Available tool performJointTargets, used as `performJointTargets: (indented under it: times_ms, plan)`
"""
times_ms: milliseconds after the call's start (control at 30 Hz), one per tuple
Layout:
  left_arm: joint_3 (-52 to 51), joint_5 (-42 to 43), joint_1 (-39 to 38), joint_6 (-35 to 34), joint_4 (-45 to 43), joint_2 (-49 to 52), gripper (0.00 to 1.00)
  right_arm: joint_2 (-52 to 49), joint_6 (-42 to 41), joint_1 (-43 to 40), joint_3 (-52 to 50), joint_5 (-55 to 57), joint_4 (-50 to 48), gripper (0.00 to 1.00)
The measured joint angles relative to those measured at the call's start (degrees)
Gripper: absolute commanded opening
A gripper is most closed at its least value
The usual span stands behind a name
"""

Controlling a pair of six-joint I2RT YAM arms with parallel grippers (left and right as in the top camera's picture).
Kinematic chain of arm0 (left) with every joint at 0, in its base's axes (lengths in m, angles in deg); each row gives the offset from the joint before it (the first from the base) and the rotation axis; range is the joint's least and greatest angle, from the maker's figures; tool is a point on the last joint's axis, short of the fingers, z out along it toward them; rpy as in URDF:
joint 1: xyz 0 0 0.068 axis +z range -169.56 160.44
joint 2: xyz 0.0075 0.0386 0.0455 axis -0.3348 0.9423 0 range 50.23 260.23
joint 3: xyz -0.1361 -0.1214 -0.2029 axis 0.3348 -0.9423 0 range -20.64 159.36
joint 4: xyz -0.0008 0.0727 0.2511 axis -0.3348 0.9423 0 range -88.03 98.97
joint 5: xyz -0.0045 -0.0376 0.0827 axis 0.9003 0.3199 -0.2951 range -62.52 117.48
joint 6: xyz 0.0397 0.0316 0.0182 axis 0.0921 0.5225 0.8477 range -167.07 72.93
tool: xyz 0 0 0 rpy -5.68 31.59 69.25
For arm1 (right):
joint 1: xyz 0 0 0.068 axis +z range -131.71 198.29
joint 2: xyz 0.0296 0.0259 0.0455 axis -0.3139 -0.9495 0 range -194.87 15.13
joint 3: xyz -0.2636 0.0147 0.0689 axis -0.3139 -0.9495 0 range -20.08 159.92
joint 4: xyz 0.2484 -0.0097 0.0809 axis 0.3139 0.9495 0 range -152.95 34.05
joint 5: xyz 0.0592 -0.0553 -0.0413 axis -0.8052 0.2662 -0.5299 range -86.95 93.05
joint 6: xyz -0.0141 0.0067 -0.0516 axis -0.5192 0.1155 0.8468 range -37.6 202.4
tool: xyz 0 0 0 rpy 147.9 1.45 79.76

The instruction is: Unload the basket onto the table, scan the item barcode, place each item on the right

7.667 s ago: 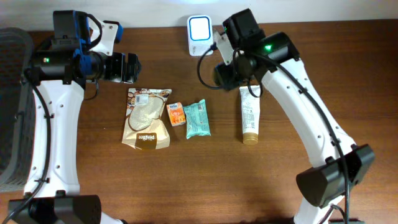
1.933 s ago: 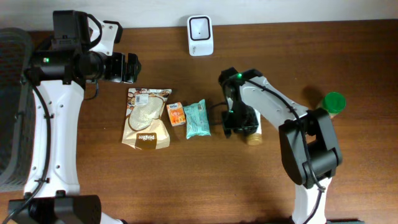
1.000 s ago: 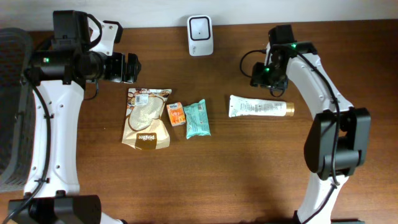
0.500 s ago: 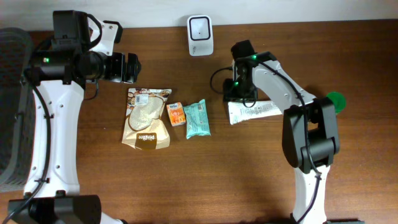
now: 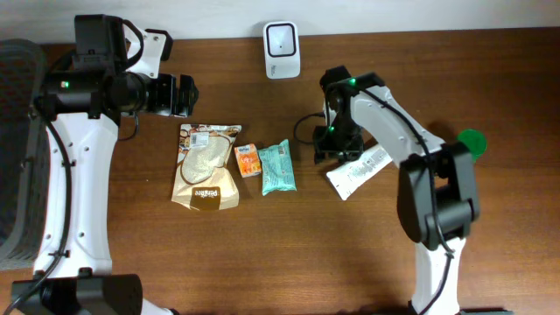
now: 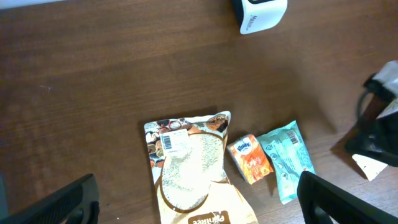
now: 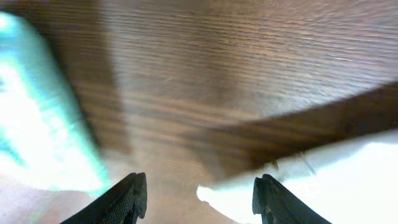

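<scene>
A white tube (image 5: 360, 170) lies tilted on the wooden table right of centre. My right gripper (image 5: 336, 147) hangs low over its left end. In the right wrist view the tube (image 7: 339, 180) reaches in from the right, its flat end between the two fingers of the right gripper (image 7: 199, 182); the jaws are open, with a gap on the left side. The white scanner (image 5: 281, 38) stands at the table's far edge and also shows as the scanner (image 6: 262, 12). My left gripper (image 5: 179, 94) is wide open, high above the left items, holding nothing.
A brown and cream pouch (image 5: 207, 166), a small orange packet (image 5: 248, 160) and a teal pack (image 5: 277, 166) lie in a row left of the tube. A green round thing (image 5: 471, 143) shows behind the right arm. A grey basket (image 5: 17, 149) stands at the left edge.
The right gripper has shifted a little toward the tube's left end, and the tube has swung from nearly level to tilted and slid slightly nearer. The left arm has not moved.
</scene>
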Motion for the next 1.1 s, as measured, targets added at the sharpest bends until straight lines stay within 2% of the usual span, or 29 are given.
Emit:
performJointTargets:
  times_ms: [200,300,400,533,767,967,1100]
  plan:
    - [0.0,0.0,0.0,0.0,0.0,0.0,0.99,15.6,-1.2,-2.2,0.3,4.2,6.3,0.55]
    - [0.0,0.0,0.0,0.0,0.0,0.0,0.99,20.4,-2.9,-5.4,0.6,7.4,10.9,0.55]
    - [0.0,0.0,0.0,0.0,0.0,0.0,0.99,20.9,-3.8,-9.2,0.3,9.5,13.4,0.55]
    - [0.0,0.0,0.0,0.0,0.0,0.0,0.99,20.7,-4.7,-12.3,-5.3,10.8,10.4,0.53]
    - [0.0,0.0,0.0,0.0,0.0,0.0,0.99,19.5,-4.9,-15.1,-19.5,13.0,-4.2,0.51]
    - [0.0,0.0,0.0,0.0,0.0,0.0,0.99,17.4,-4.9,-15.1,-24.7,16.2,-12.0,0.51]
    - [0.0,0.0,0.0,0.0,0.0,0.0,0.99,14.6,-5.0,-15.1,-25.8,19.0,-13.4,0.51]
